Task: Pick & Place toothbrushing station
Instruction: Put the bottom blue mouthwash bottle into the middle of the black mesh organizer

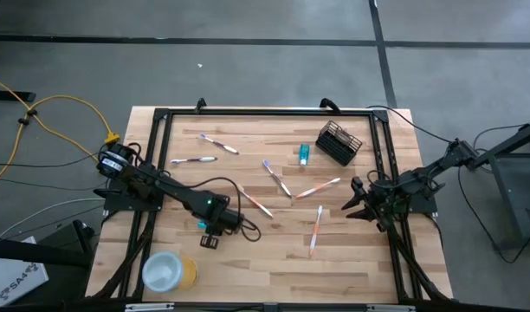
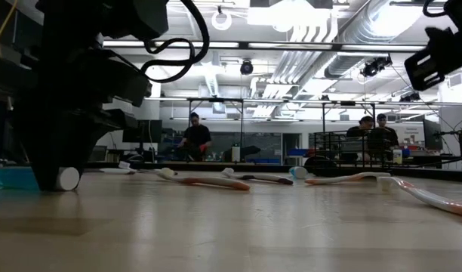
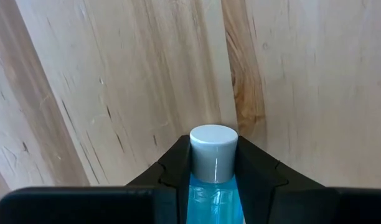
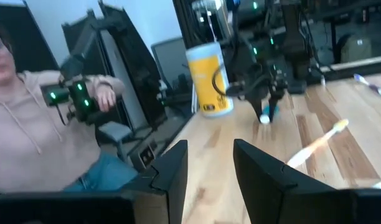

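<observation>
- The left gripper point(image 3: 213, 180) is down at the wooden table point(image 1: 248, 251), its two dark fingers point(image 3: 172, 171) clamped on a small blue tube with a white cap point(image 3: 213, 155).
- The right gripper point(image 4: 209, 165) hovers at the table's right edge, fingers apart and empty.
- The black wire-mesh holder point(image 1: 339, 141) lies at the far right corner; a second blue tube point(image 1: 305, 154) is just beside it.
- Thin pale toothbrushes point(image 1: 276, 178) lie scattered mid-table.
- A yellow cylinder with a white top point(image 1: 168, 271) lies at the near left corner.

Tube point(image 3: 213, 163) between left gripper point(image 1: 210, 236) fingers, on table point(image 1: 352, 260). Cylinder point(image 1: 168, 271) near it, toward table's front-left corner. Holder point(image 1: 339, 142) beyond right gripper point(image 1: 355, 206), second tube point(image 1: 305, 154) beside holder.
</observation>
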Action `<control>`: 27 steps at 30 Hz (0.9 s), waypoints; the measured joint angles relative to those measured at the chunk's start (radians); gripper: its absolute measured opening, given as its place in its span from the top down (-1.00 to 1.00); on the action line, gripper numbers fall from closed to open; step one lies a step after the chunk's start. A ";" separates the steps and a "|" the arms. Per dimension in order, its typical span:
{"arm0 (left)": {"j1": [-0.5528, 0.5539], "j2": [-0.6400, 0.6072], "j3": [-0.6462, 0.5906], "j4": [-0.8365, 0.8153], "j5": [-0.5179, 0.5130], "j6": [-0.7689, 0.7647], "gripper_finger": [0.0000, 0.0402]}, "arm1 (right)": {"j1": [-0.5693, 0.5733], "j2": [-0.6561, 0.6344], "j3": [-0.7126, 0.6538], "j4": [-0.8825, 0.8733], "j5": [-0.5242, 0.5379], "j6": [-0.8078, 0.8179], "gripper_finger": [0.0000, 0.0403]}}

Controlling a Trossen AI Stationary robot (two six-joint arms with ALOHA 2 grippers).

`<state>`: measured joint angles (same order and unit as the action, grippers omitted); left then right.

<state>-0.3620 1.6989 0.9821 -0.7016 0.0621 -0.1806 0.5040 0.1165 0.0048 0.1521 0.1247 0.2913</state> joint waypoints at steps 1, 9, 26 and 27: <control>0.002 0.000 0.002 -0.004 0.003 0.000 0.57 | 0.000 0.000 0.000 0.013 0.000 0.000 0.40; 0.002 0.002 0.030 -0.065 0.006 0.008 0.57 | 0.000 0.000 0.000 0.048 0.005 0.000 0.40; 0.009 0.000 0.260 -0.172 -0.096 0.169 0.57 | 0.000 0.000 0.000 0.035 0.003 0.022 0.40; 0.009 0.000 0.287 -0.172 -0.102 0.186 0.57 | 0.000 0.000 0.000 0.035 0.003 0.028 0.40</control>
<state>-0.3534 1.6993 1.2690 -0.8739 -0.0396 0.0050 0.5040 0.1165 0.0048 0.1875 0.1276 0.3188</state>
